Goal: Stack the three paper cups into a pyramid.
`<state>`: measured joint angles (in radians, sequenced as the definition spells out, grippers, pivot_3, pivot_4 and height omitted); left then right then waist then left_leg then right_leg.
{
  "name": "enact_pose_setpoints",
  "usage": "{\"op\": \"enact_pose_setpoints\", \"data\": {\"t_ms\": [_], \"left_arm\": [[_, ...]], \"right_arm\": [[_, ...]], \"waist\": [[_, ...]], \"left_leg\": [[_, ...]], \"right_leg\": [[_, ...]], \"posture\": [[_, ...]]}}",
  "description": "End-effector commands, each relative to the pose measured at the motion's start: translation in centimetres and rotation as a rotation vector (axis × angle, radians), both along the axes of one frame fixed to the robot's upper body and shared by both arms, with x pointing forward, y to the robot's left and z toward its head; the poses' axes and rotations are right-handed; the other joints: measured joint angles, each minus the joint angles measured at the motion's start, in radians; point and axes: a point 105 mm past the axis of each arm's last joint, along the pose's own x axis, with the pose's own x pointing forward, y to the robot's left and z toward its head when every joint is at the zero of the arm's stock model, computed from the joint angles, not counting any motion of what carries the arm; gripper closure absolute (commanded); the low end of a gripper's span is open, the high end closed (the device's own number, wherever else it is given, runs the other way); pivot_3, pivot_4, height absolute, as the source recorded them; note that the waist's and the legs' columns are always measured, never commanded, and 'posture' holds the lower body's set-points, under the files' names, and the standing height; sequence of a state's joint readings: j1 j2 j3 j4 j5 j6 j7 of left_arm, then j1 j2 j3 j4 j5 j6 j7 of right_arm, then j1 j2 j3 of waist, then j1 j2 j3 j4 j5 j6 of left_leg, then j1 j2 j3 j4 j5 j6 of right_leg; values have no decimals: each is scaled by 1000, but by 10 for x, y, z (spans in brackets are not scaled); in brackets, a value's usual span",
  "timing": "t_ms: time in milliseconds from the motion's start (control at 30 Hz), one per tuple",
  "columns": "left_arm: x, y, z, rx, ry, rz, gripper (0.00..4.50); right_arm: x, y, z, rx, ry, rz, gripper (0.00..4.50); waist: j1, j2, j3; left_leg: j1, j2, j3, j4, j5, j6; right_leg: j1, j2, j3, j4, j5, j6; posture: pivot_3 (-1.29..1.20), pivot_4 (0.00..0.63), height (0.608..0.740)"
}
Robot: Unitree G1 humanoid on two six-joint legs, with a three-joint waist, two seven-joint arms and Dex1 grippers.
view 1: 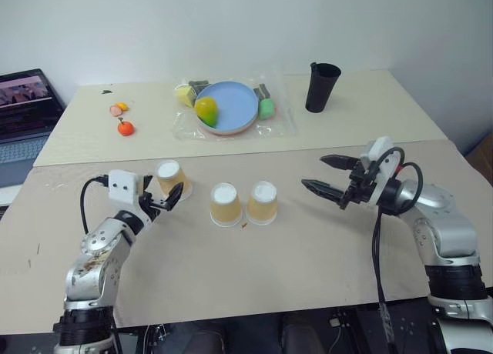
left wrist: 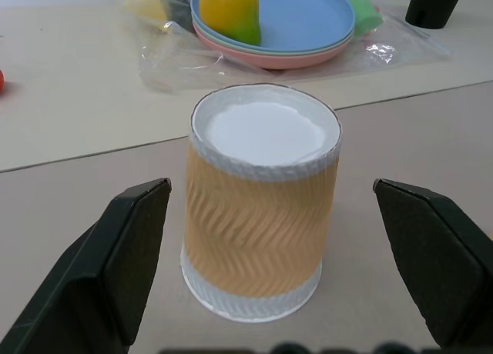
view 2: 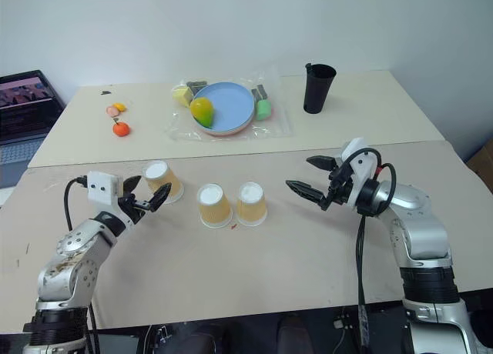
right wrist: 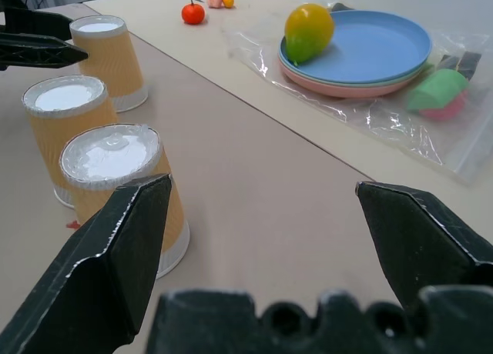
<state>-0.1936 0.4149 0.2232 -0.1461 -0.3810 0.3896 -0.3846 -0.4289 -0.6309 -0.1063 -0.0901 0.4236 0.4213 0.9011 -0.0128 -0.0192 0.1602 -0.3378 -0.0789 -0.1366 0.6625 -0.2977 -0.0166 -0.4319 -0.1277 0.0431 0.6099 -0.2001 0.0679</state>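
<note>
With the third cup sitting upside down right between its fingers, the left gripper (view 1: 164,196) is set for the grasp.

Lone paper cup (view 1: 171,177) stands inverted on the tabletop (view 1: 293,254), white base up, long axis vertical, apart from the other two cups (view 1: 243,203), which stand inverted side by side, touching or nearly so, as the base row to its right. Left gripper is level, wide apart, one finger (left wrist: 115,262) either side of the cup, not touching, holding nothing. Right gripper (view 1: 330,175) is also spread wide and empty, hovering near the pair but apart from it. Left arm is clearly nearer the lone cup. Judgement: next is close, lift, set on top of the pair.
</note>
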Motion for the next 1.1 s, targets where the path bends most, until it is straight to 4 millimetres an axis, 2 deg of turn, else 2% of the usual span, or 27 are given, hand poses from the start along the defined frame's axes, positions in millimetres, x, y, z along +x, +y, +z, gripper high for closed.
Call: {"op": "enact_pose_setpoints", "data": {"t_ms": [33, 300, 400, 433, 467, 500, 533, 633, 767, 867, 967, 1100], "left_arm": [[9, 4, 11, 6, -49, 16, 0], [21, 3, 12, 6, -50, 19, 0], [23, -5, 12, -1, -61, -13, 690], [23, -7, 12, -3, -65, -19, 1169], [24, -9, 12, -5, -66, -24, 1296], [24, -11, 13, -3, -64, -29, 1748], [25, -12, 12, -1, -61, -32, 1920], [26, -14, 17, 21, -82, -37, 1959], [32, -13, 45, 30, -161, -61, 1959], [38, -18, 79, -8, -227, -105, 1959], [40, -34, 115, -53, -268, -226, 1959], [31, -53, 132, -112, -238, -387, 1959]], "right_arm": [[-4, 1, 21, 21, -75, 8, 22], [-4, 0, 20, 25, -73, -1, 22], [-3, 0, 20, 25, -76, -5, 0], [-3, 0, 20, 25, -77, -6, 0], [-3, 0, 21, 26, -78, -6, 0], [-3, 0, 21, 25, -79, -6, 0], [-3, 0, 21, 25, -79, -7, 0], [-4, -1, 21, 23, -79, -9, 0], [-4, -2, 20, 19, -74, -10, 0], [-4, -3, 19, 17, -68, -7, 0], [-6, -1, 18, 12, -60, 5, 0], [-13, 1, 14, -8, -44, 33, 0]], "waist": [[0, 0, 0], [-1, 0, 0], [0, 0, 0], [0, 0, 0], [0, 0, 0], [0, 0, 0], [0, 0, 0], [-1, 0, 0], [0, 0, 0], [2, 0, 0], [0, 0, 0], [-7, 0, 0]], "left_leg": [[0, 0, 0, 0, 0, 0], [0, 0, 0, 1, 0, 0], [-1, 0, 0, 2, 0, 0], [-1, 0, 0, 2, 0, 0], [-1, 0, 0, 2, 0, 0], [-1, 0, 0, 2, 0, 0], [-1, 0, 0, 2, 0, 0], [-1, 0, 0, 2, 0, 0], [-1, 0, 0, 3, 0, 0], [-3, 0, 0, 5, 0, 0], [-8, -1, 0, 11, 1, -1], [-15, -2, 0, 17, -1, -1]], "right_leg": [[0, 0, 0, 0, 0, 0], [0, 0, 0, 0, 0, 0], [0, 0, 0, 0, 0, 0], [0, 0, 0, 0, 0, 0], [0, 0, 0, 0, 0, 0], [0, 0, 0, 0, 0, 0], [0, 0, 0, 0, 0, 0], [0, 0, 0, 0, 0, 0], [0, 0, 0, 0, 0, 0], [-1, 0, 0, 1, 0, 1], [-3, 0, -1, 1, 1, 2], [-7, 0, 0, 4, 3, 5]], "posture": [[0, 150, 740], [0, 150, 740], [0, 150, 740], [0, 150, 740], [0, 150, 740], [0, 150, 740], [0, 150, 740], [0, 150, 740], [0, 150, 740], [0, 150, 740], [0, 150, 740], [0, 150, 740]]}}
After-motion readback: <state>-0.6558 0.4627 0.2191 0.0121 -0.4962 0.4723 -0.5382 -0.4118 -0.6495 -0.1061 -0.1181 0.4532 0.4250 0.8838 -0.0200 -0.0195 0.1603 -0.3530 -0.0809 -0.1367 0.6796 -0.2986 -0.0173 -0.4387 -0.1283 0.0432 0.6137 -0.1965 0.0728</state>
